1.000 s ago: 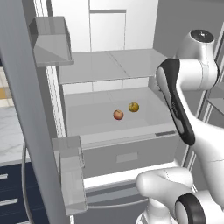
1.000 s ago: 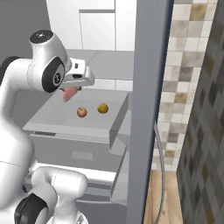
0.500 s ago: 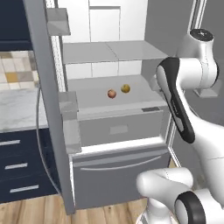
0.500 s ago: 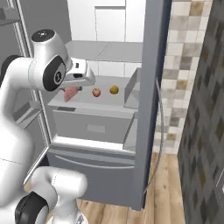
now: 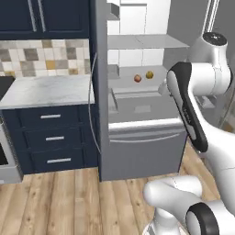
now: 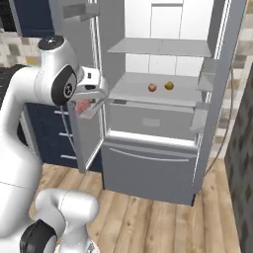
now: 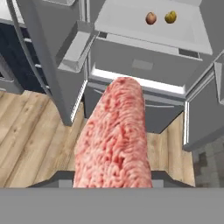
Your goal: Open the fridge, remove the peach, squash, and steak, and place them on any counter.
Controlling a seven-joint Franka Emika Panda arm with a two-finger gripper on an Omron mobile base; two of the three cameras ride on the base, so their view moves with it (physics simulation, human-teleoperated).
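Note:
The fridge [image 5: 142, 147] stands open, both doors swung wide. On its lower shelf sit the red-orange peach [image 5: 137, 78] and, just right of it, the yellow squash [image 5: 149, 74]; both also appear as the peach [image 6: 152, 87] [image 7: 151, 18] and the squash [image 6: 169, 85] [image 7: 170, 17]. My gripper [image 6: 85, 105] hovers in front of the fridge's left door, shut on the pinkish-red steak [image 6: 82, 105]. The steak [image 7: 116, 135] runs up the middle of the hand view and hides the fingertips. The marble counter [image 5: 46, 89] lies left of the fridge.
Navy drawers [image 5: 50, 137] with silver handles sit under the counter, and a stove edge [image 5: 3, 156] shows at far left. The open left door [image 5: 98, 92] stands between counter and fridge interior. The right door [image 6: 217, 89] hangs open beside a dark tiled wall [image 6: 242, 148]. Wooden floor lies below.
Both base views have pulled back from the fridge and shifted, so the counter, drawers and floor now show. The steak stays in the gripper; peach and squash rest as before.

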